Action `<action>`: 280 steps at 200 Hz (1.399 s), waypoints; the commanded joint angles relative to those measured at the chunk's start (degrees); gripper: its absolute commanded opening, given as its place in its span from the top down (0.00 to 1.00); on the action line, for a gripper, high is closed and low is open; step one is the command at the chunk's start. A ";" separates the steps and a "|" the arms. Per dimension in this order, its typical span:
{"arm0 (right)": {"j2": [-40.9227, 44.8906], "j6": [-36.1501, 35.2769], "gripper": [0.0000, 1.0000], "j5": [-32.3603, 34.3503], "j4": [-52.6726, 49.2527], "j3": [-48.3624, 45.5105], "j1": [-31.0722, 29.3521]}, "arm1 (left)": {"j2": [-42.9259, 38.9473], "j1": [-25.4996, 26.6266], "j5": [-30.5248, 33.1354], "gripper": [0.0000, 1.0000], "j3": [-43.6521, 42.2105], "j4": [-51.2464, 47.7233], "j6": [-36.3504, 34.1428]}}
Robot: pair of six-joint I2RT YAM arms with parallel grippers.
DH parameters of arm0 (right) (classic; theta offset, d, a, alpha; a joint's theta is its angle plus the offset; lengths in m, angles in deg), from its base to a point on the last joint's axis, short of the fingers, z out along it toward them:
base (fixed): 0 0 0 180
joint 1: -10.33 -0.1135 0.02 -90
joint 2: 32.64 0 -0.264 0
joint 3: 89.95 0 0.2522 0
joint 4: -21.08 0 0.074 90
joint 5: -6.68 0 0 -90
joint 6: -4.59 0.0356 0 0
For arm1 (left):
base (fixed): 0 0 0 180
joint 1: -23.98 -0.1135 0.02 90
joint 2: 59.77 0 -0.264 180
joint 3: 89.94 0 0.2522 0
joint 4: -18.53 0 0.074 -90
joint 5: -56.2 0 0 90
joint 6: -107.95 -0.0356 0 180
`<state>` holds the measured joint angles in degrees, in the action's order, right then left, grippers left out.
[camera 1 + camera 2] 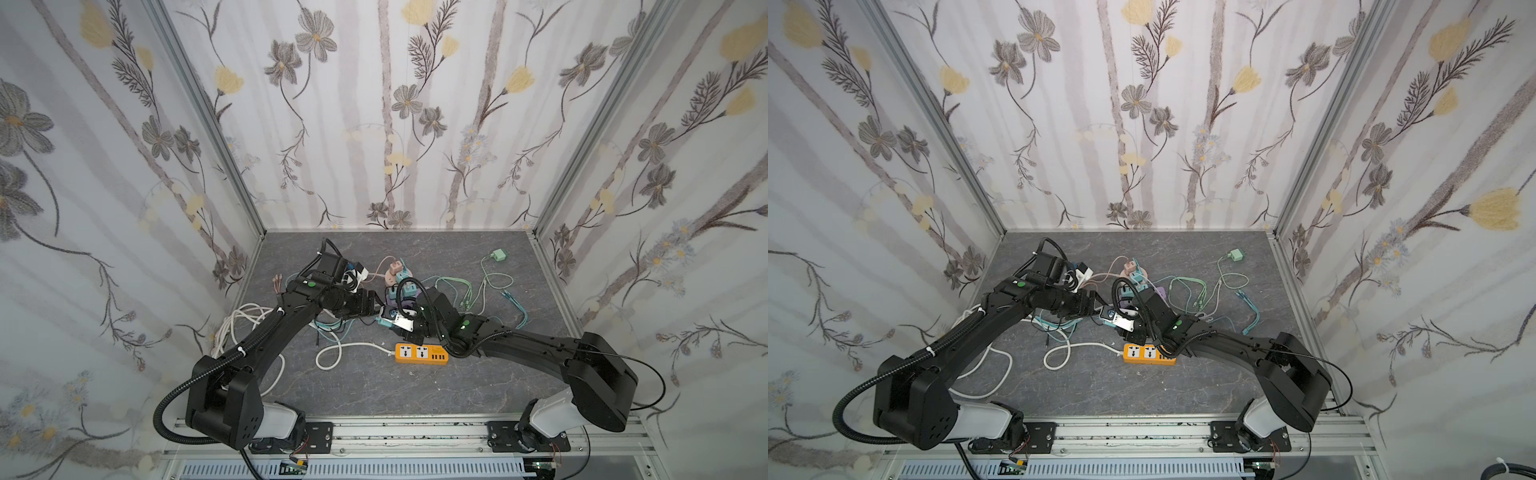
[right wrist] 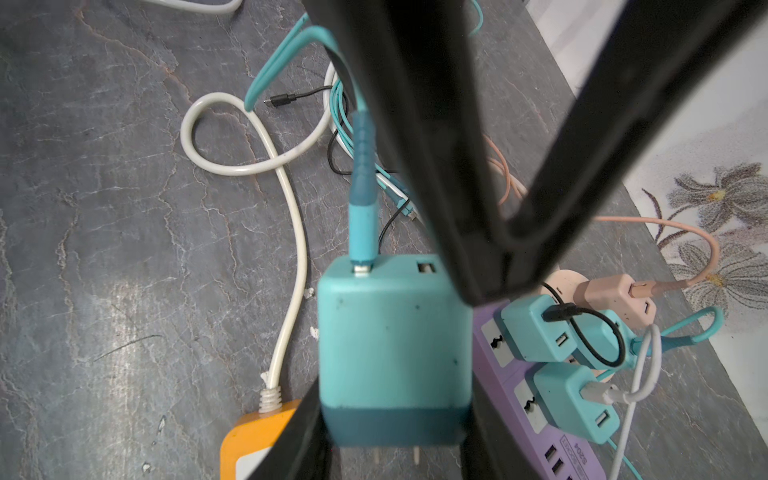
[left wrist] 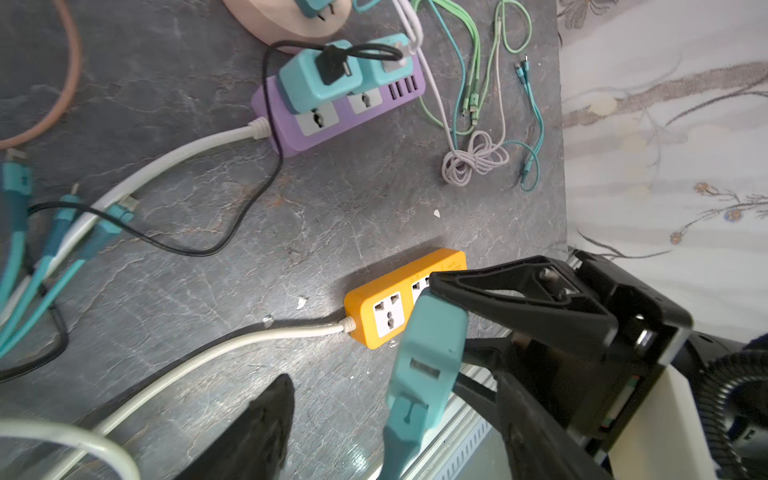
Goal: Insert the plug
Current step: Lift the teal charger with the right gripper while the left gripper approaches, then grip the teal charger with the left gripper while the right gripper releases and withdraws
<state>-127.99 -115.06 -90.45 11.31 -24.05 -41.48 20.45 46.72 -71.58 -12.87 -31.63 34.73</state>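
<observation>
Evidently the right gripper (image 2: pixel 395 399) is clamped on the teal charger (image 2: pixel 395 340), low in the middle of the right wrist view, with two prongs (image 2: pixel 415 455) showing at the bottom edge. In both top views the charger sits at centre frame, just up-left of the orange power strip (image 1: pixel 422 353). The left gripper (image 1: pixel 374 312) stands beside it, jaws apart, gripping nothing. The step looks like seating the prongs in an orange socket (image 3: pixel 388 316). Done well, that means squaring the prongs to the socket face, lining up over the slots, then pressing straight in. The plugged-in teal cable (image 2: pixel 362 187) may tug sideways, and the strip could slide unless steadied.
</observation>
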 commanded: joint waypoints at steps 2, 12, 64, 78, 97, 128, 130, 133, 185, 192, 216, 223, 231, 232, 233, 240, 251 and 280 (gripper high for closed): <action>0.60 0.01 0.63 -0.97 4.97 -0.15 -0.22 | 0.31 0.38 -5.71 0.32 -0.03 3.47 -1.64; 0.79 0.45 0.63 -0.86 5.87 -0.49 -0.21 | 0.11 0.45 -6.73 0.34 -0.52 4.65 -1.48; 1.40 2.34 0.63 -1.48 6.95 -0.95 -0.22 | 0.68 0.57 -8.00 0.47 -0.92 3.97 -3.33; 1.48 2.70 0.63 -1.39 7.08 -0.98 -0.19 | 1.15 0.55 -7.58 0.47 -0.57 2.73 -4.19; 1.75 3.17 0.63 -1.39 7.58 -1.08 -0.17 | 1.63 0.59 -7.69 0.48 -0.34 1.89 -4.95; 1.75 3.54 0.63 -1.40 7.95 -1.08 -0.21 | 1.81 0.72 -8.22 0.67 -0.17 2.24 -4.93; 1.75 3.54 0.63 -1.44 7.89 -1.08 -0.22 | 1.79 0.72 -8.26 0.69 -0.20 2.29 -4.81; 1.75 3.55 0.63 -1.47 7.77 -1.08 -0.15 | 1.78 0.72 -8.34 0.69 -0.15 2.35 -4.78; 5.25 7.35 0.37 -1.79 5.11 -2.45 -0.04 | 2.30 1.11 -3.62 1.00 1.53 2.01 -3.19; 6.32 8.20 0.27 -1.50 3.97 -2.99 0.04 | 2.47 1.48 -1.85 1.00 2.07 0.98 -3.84; 11.46 12.65 0.01 0.67 2.82 -6.63 0.68 | 2.67 3.63 2.80 1.00 4.38 -0.78 -6.27; 13.52 14.68 0.01 2.15 3.32 -8.07 1.04 | 2.69 4.16 3.05 1.00 4.78 -0.34 -6.60; 15.56 17.97 0.01 5.16 4.09 -9.62 1.54 | 2.72 4.70 3.44 1.00 5.15 0.29 -6.67; 15.86 18.49 0.01 5.62 4.14 -9.79 1.59 | 2.73 4.73 3.47 1.00 5.15 0.37 -6.67; 16.10 19.02 0.01 6.12 4.20 -10.00 1.65 | 2.74 4.79 3.53 1.00 5.20 0.50 -6.67; 17.68 22.53 0.00 9.43 4.29 -10.91 2.32 | 2.87 5.25 3.91 1.00 5.44 1.16 -6.88; 19.76 28.66 0.01 14.48 2.46 -11.44 3.87 | 3.04 6.46 5.13 1.00 6.13 1.42 -8.25; 23.71 44.59 0.01 22.99 -4.80 -11.27 9.60 | 3.98 11.15 9.53 1.00 10.02 -2.63 -17.10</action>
<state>-106.41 -87.39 -78.04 11.73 -35.13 -35.23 23.93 55.35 -65.98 -5.54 -31.81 25.63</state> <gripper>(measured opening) 0.995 0.245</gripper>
